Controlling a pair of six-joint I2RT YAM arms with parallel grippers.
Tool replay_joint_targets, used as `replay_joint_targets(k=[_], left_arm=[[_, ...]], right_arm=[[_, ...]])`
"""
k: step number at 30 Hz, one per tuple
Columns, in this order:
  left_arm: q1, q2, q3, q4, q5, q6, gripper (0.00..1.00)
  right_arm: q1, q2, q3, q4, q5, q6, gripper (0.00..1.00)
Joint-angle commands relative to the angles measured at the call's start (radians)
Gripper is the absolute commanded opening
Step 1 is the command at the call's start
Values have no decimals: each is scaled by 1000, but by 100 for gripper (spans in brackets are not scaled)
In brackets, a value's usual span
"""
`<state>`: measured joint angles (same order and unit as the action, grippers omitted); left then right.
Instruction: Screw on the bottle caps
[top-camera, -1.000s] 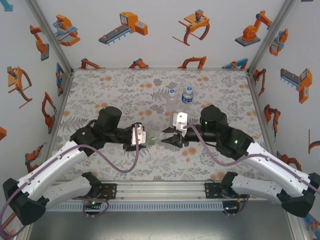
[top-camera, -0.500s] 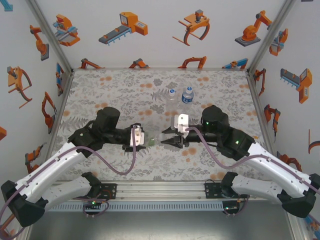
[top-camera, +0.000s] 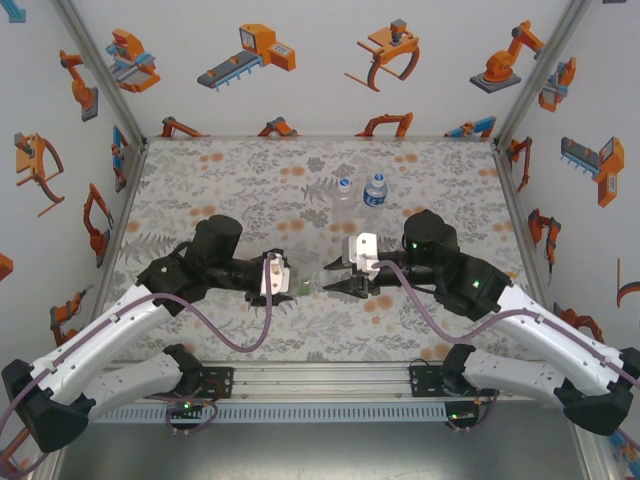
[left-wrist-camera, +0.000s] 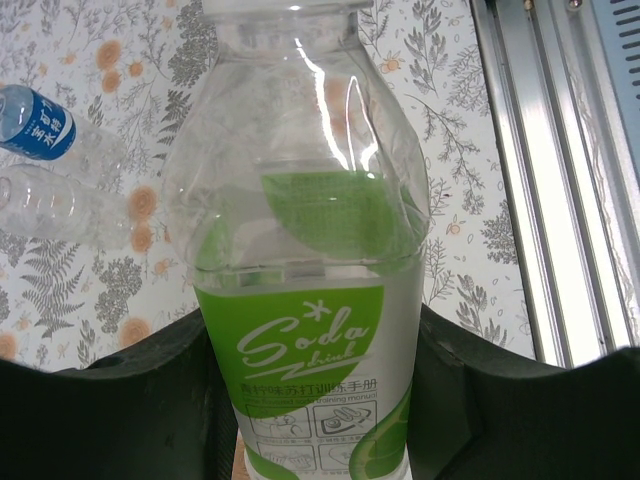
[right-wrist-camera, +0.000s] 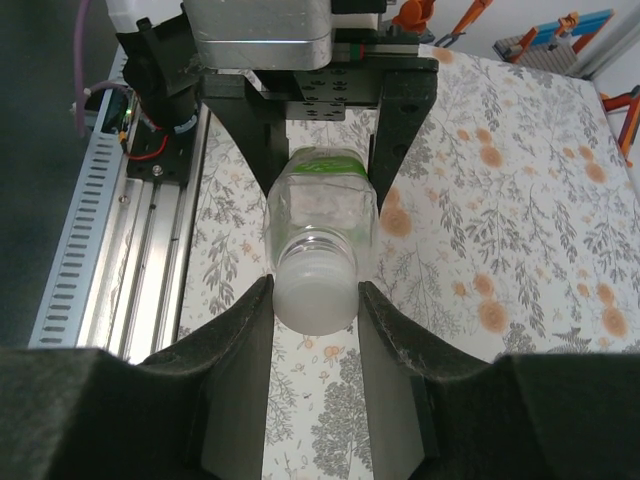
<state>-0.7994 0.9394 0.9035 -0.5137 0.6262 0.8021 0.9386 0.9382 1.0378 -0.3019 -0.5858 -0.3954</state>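
Our left gripper (left-wrist-camera: 315, 335) was clamped shut around the labelled belly of the green bottle (left-wrist-camera: 310, 230), which lay on its side between the two tools. Our right gripper (right-wrist-camera: 315, 290) had narrowed onto the white cap (right-wrist-camera: 316, 305) at the bottle's mouth, with a finger pressed on either side. We judged the bottle light, thin-walled and quick to dent, so its stiffer lower body was the place to hold. The cap looked small and slick, best pinched squarely across its rim.
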Motion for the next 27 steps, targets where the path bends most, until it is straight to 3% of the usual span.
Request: replay_joint_targets(k=[1, 14, 27], left_arm=[[-17, -4, 45, -12, 85, 23, 0], [-17, -2, 44, -21, 104, 21, 0], [-17, 35, 65, -62, 139, 37, 0]], right_arm=[[0, 21, 47, -19, -13, -58, 5], [28, 66, 107, -111, -19, -170, 0], [104, 109, 162, -237, 63, -337, 0]])
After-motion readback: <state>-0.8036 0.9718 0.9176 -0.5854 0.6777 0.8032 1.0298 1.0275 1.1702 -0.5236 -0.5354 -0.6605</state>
